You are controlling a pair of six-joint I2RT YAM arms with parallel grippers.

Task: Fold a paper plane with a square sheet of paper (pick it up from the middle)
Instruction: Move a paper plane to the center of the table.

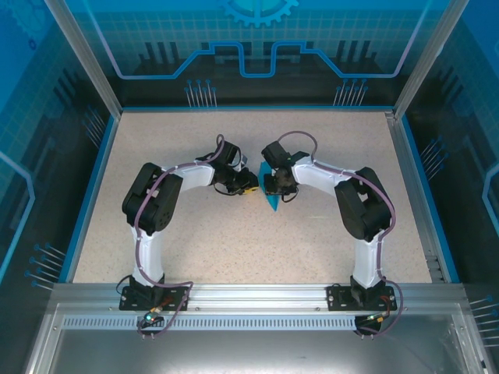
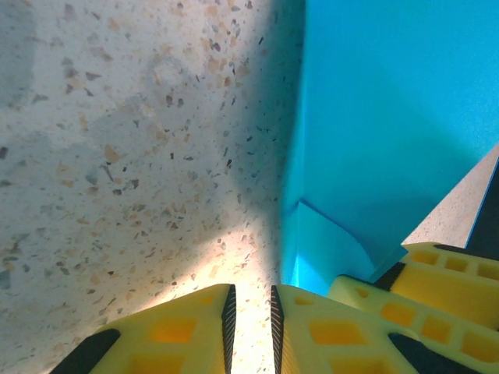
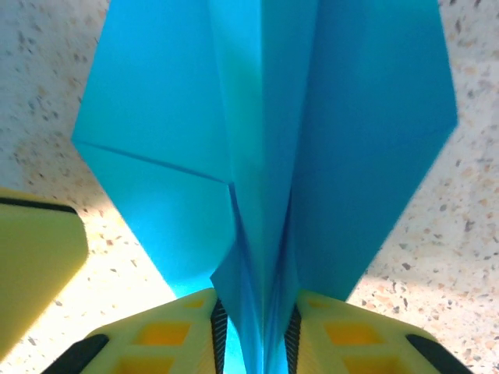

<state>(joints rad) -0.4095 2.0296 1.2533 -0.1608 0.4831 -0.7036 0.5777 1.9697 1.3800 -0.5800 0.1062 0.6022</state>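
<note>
Right gripper is clamped on the paper plane's centre keel at six o'clock, wings fanning toward twelve. The left gripper, jaws nearly together on nothing, sits beside the plane at mid-table. It's featherlight, thin, easily creased paper, so I'd grip that stiff folded spine.

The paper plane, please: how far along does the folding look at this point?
Mostly folded: the paper plane already shows lengthwise creases and a kite shape. In hand: the right gripper pinches its central ridge, the left gripper alongside, nearly closed. Left: final wing creases and release, probably.
</note>
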